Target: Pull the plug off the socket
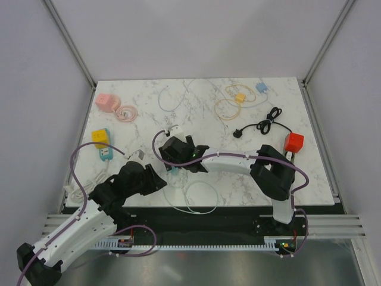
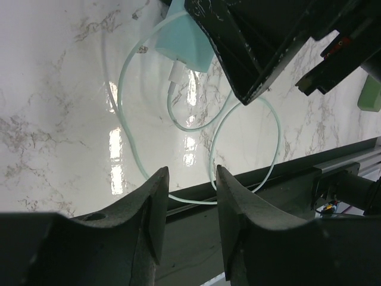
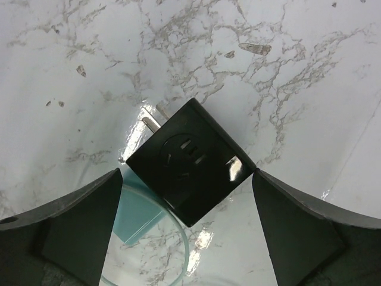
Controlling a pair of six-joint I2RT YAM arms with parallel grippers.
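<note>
The left gripper (image 2: 190, 173) hovers just near-left of the black cube socket (image 3: 189, 159), its fingers partly apart with nothing between them. A pale blue block (image 2: 181, 42) shows from behind the cube's lower-left side, with a white plug (image 2: 175, 74) at its edge and a pale cable (image 2: 279, 138) looping away from the cube. The right gripper (image 3: 187, 176) stands over the cube, fingers spread wide on either side, and bare metal prongs (image 3: 152, 116) jut from the cube's upper-left face.
</note>
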